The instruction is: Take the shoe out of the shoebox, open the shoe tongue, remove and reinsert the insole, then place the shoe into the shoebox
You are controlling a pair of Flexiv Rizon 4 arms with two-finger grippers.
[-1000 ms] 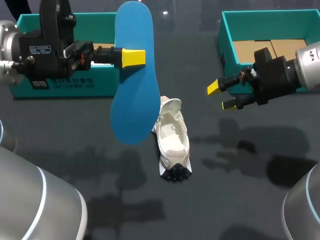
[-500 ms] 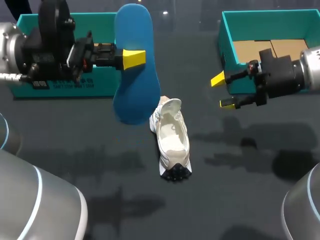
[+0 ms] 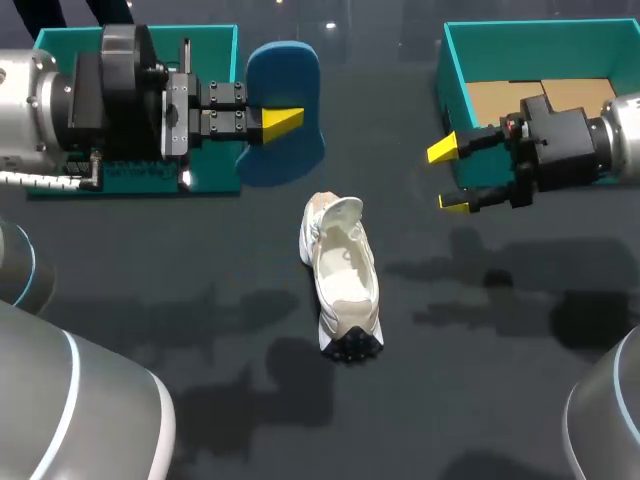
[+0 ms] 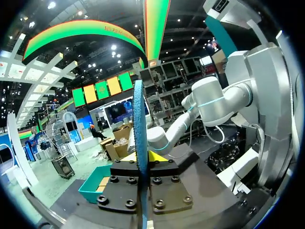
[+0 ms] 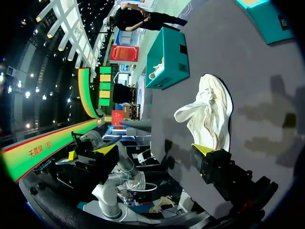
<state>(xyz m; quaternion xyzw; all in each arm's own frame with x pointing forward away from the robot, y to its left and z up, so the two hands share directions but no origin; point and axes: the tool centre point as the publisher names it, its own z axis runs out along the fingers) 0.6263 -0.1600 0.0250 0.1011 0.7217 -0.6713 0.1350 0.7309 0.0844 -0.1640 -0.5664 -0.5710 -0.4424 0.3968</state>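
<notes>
Exhibition hall: lofty dark ceiling studded with spotlights (image 4: 113,47), curved green-orange hanging banner (image 4: 81,29), dark demo desk (image 3: 480,400)

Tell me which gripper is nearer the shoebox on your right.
Right. The right gripper hovers open at that shoebox, by its near corner; the left gripper, shut on the blue insole, is across the table.

Item: left arm (image 3: 30,100), silver-grey cylindrical links, pale-blue joint rings, black wrist block with white label.
Item: left gripper (image 3: 280,122), black body, yellow tips, dark mounting plate (image 4: 138,193) with round-headed screws.
Item: right arm (image 3: 625,130) and right gripper (image 3: 449,176), same finish.
</notes>
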